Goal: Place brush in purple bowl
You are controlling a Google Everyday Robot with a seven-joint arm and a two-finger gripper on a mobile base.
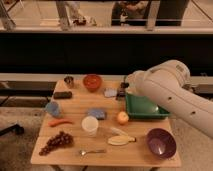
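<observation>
The purple bowl (161, 142) stands at the table's front right corner, with nothing in it. My white arm reaches in from the right, and its gripper (123, 89) hangs shut at the back middle of the table, just left of the green tray (144, 113). Right under the gripper a small dark thing (121, 93) shows; it looks like the brush. I cannot tell whether the gripper touches it. The bowl lies well in front of the gripper and to its right.
An orange-red bowl (92, 81), metal cup (69, 80) and black block (62, 95) stand at the back left. A white cup (90, 125), blue sponge (97, 114), round orange fruit (122, 117), banana (120, 139), fork (92, 151), grapes (57, 142) and red pepper (60, 121) fill the middle and front.
</observation>
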